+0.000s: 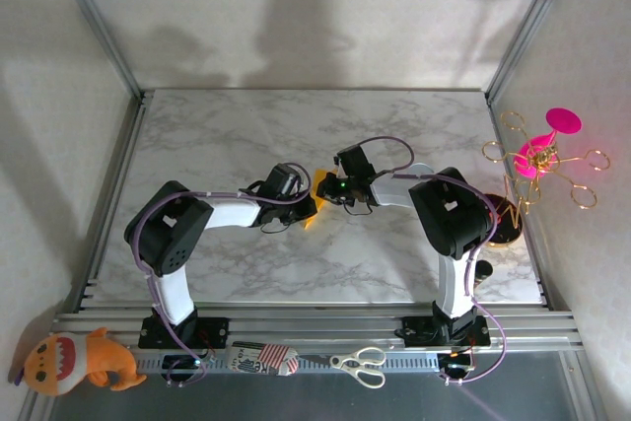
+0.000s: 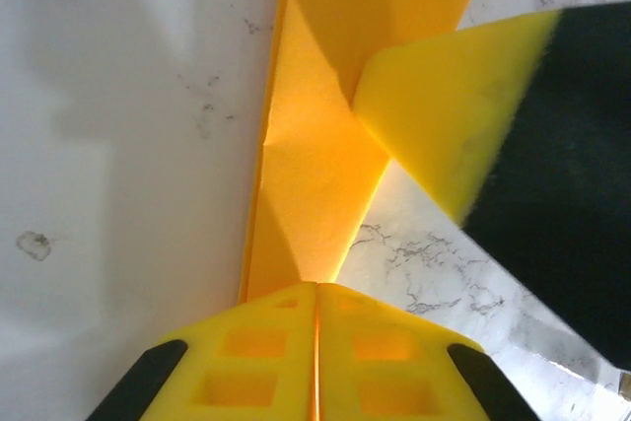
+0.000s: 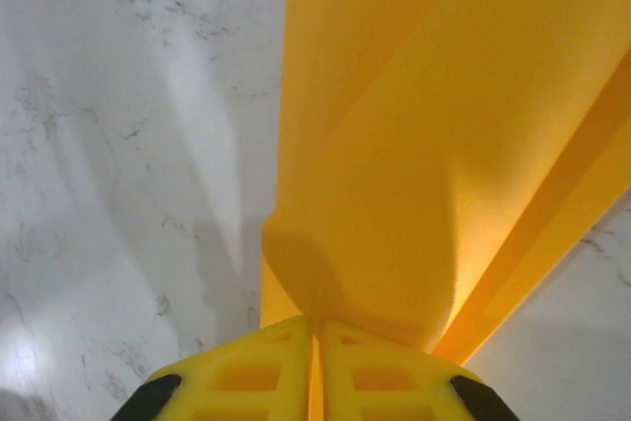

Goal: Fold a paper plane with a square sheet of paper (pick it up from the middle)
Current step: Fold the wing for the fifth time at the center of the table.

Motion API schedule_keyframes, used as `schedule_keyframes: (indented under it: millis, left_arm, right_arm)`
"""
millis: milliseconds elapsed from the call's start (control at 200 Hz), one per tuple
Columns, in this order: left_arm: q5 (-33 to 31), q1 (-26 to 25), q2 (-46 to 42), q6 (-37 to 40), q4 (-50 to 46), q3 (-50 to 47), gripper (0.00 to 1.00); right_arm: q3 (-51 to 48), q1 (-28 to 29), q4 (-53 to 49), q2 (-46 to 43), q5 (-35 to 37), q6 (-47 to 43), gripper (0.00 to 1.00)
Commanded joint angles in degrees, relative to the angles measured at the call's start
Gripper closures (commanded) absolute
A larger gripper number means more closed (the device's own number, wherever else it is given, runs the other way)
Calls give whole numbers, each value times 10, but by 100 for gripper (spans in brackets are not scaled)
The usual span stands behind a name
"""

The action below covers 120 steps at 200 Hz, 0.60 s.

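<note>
The orange-yellow sheet of paper [image 1: 317,196] is folded into layered flaps with diagonal creases and sits at the middle of the marble table [image 1: 227,135], between both grippers. In the left wrist view the paper [image 2: 315,184] runs away from my left gripper [image 2: 316,290], whose yellow pads are shut on its near end. My right gripper's yellow pad [image 2: 444,115] presses the paper from the right. In the right wrist view my right gripper [image 3: 315,322] is shut on a wide folded flap of the paper [image 3: 434,145]. From above, my left gripper [image 1: 304,207] and right gripper [image 1: 331,190] meet at the paper.
A gold wire stand with a pink disc [image 1: 540,157] stands at the table's right edge, over a black base [image 1: 505,224]. On the front rail lie scissors [image 1: 360,365], a striped item [image 1: 266,357] and an orange plush toy [image 1: 74,360].
</note>
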Motion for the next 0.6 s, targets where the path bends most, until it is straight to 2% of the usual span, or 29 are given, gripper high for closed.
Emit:
schedule_keyframes:
  millis: [0,476,596]
  left_arm:
    - [-5,-7,15,3,-16,4,92]
    - [-7,-7,3,11,-27,17,93]
    - [7,-8,-18,9,-3,21,90]
  right_arm:
    - [-7,2,-6,-29,0,-19,88]
    - [-16,7,-49,4,-6,-44,88]
    - [-15,7,-55,8,2,-45,88]
